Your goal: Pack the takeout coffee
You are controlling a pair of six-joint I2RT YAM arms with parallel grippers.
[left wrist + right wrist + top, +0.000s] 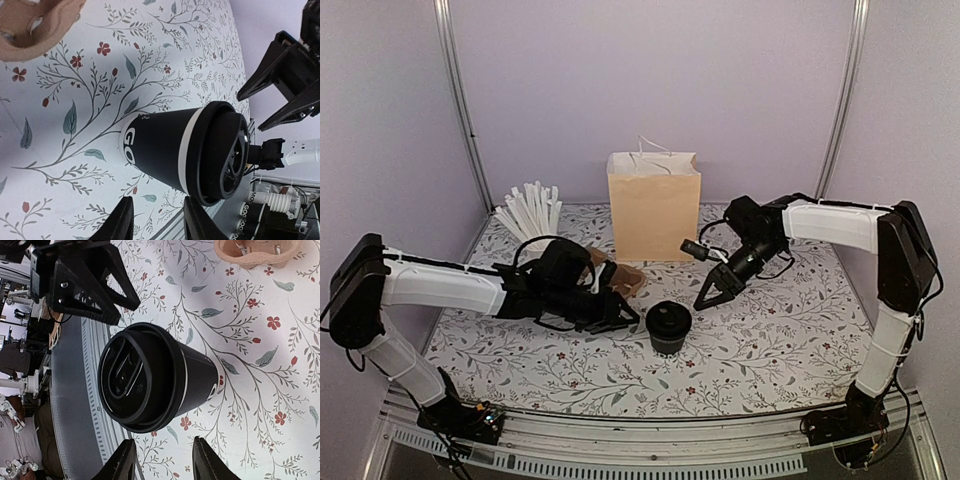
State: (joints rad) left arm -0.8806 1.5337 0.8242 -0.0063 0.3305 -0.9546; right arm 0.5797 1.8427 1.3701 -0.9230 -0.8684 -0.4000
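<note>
**Item:** takeout coffee (669,325), blk paper cup w/ lid (132,377) on.
**Loc:** on table (790,330), at 6 o'clock of brown bag (654,210), apart from it.
**Orient.:** upright, long axis vertical, lid up (white mark faces 9 o'clock).
**Grippers:** left gripper (628,318) at cup's 9, right gripper (708,300) at its 1. Both spread, empty, near cup.
**Status:** lidding done; grasp + bagging still to do, by my reckoning.

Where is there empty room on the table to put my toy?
The widest bare patch is the right side of the table, between the coffee cup and the right arm. Another bare strip runs in front of the cup, along the near edge. It is crowded left of the cup, around the left fingers and cup carrier.
</note>
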